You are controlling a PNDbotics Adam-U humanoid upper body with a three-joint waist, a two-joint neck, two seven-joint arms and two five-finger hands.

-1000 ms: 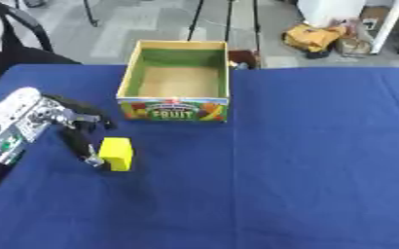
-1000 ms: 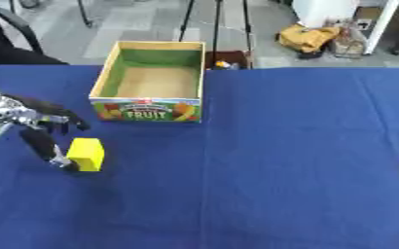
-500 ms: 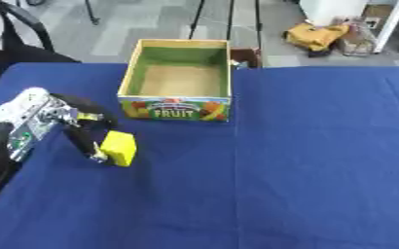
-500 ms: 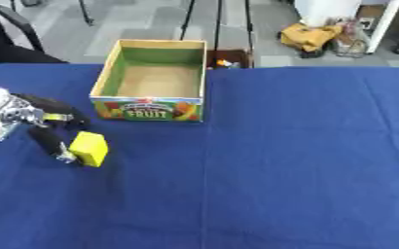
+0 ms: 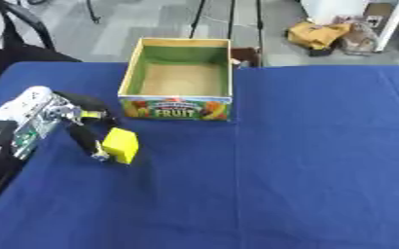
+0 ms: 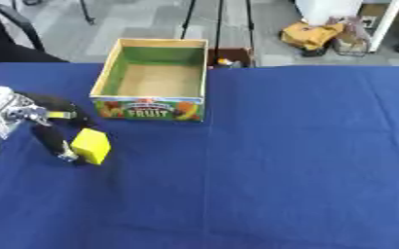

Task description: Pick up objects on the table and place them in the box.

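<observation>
Nearest the camera, the blue tabletop [image 5: 305,185] lies bare across its whole front and right side; the right hand shows in neither view.

Further in, at the left edge, the left hand [image 5: 66,116] reaches in with its dark fingers [image 5: 83,138] curled down against the left face of the yellow block [image 5: 120,144], while another dark digit arches over the top toward the box side. The hand is not yet clasping the block between those digits. Over the last second the hand has nudged the block a little rightward and toward the box; a second ago the block sat lower and further left, and now it appears slightly turned, though I cannot tell for certain whether it has cleared the surface. That shift reads as a nudge before the pick, with the transfer not yet begun.

Beyond the block, just up and to its right, stands the fruit-printed cardboard box [image 5: 175,108], open at the top, with green inner walls and a brown floor that looks empty. The block is near its front left corner but still outside it.

By my judgement, what remains is a grasp, a lift high enough to clear the box's front wall, a short carry over the opening, and a release inside.
</observation>
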